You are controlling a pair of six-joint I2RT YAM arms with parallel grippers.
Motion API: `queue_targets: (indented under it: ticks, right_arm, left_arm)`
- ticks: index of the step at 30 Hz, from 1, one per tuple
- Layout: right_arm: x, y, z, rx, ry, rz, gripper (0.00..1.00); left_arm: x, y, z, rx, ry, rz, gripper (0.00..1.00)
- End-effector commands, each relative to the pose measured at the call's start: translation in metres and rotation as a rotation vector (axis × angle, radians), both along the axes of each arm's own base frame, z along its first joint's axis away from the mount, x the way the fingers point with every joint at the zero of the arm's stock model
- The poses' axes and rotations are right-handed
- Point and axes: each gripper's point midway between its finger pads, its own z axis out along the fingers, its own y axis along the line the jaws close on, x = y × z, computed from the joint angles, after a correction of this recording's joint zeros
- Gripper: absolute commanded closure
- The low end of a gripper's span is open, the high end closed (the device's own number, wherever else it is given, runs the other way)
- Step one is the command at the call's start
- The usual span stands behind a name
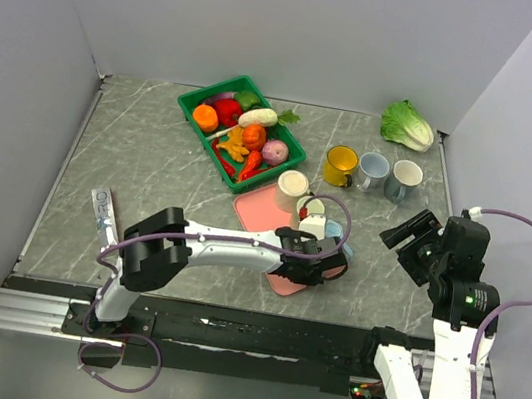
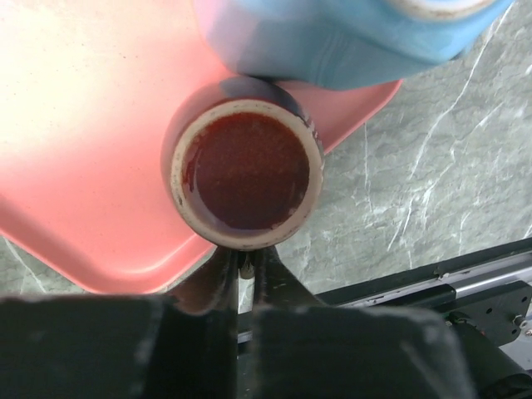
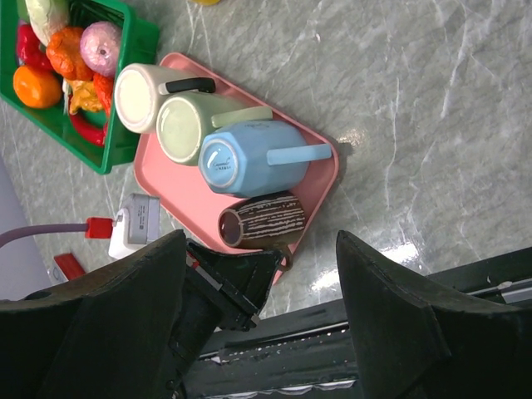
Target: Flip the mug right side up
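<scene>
Bottom centre, left wrist: my left pincer (image 2: 243, 270) pinches half-hidden handle of brown ceramic mug (image 2: 245, 170); mug upside down, base toward lens.

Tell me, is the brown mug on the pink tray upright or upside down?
Upside down. The brown mug stands on the pink tray with its shallow base and pale foot ring facing up.

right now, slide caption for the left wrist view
left gripper shut on the handle of a brown glazed mug standing base-to-camera on the pink plastic tray, light blue mug behind

Bright even light, soft shadows, left gripper (image 2: 243, 268) blurred
</scene>
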Motion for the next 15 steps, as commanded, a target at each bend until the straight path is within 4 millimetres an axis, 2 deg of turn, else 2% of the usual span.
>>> queue_targets:
  ticks: [1, 4, 6, 7, 8, 9, 10, 11, 12, 13, 15]
  right_arm:
    - [0.0, -0.002, 0.006, -0.007, -0.032, -0.013, 0.21]
    - [0.0, -0.001, 0.007, -0.002, -0.035, -0.007, 0.21]
    - [0.001, 0.001, 0.009, 0.004, -0.048, -0.001, 0.21]
    - [0.001, 0.001, 0.01, 0.008, -0.051, 0.0, 0.21]
    - [0.001, 0.002, 0.011, 0.01, -0.056, 0.004, 0.21]
    - [0.001, 0.003, 0.012, 0.014, -0.061, 0.008, 0.21]
    - [0.002, 0.004, 0.013, 0.019, -0.067, 0.01, 0.21]
    - [0.003, 0.005, 0.014, 0.023, -0.074, 0.012, 0.21]
    - [0.003, 0.008, 0.015, 0.033, -0.082, 0.029, 0.21]
    - [0.005, 0.011, 0.017, 0.041, -0.095, 0.041, 0.21]
    - [0.008, 0.016, 0.018, 0.047, -0.104, 0.079, 0.2]
  left_arm:
    - [0.005, 0.006, 0.013, -0.009, -0.041, 0.028, 0.99]
    - [0.001, 0.015, 0.016, -0.003, -0.042, 0.022, 0.99]
    - [-0.002, 0.024, 0.028, -0.014, -0.043, 0.026, 0.99]
    - [-0.005, 0.034, 0.024, 0.0, -0.035, 0.023, 0.99]
    - [-0.007, 0.039, 0.041, -0.033, -0.043, 0.026, 0.99]
    - [-0.011, 0.049, 0.038, -0.019, -0.039, 0.019, 0.99]
    - [-0.012, 0.054, 0.045, -0.031, -0.043, 0.02, 0.99]
    - [-0.015, 0.058, 0.064, -0.075, -0.054, 0.016, 0.99]
    - [-0.016, 0.066, 0.066, -0.075, -0.06, 0.006, 0.99]
    - [-0.016, 0.069, 0.088, -0.132, -0.079, 0.004, 0.99]
    - [-0.019, 0.075, 0.1, -0.174, -0.077, -0.014, 0.99]
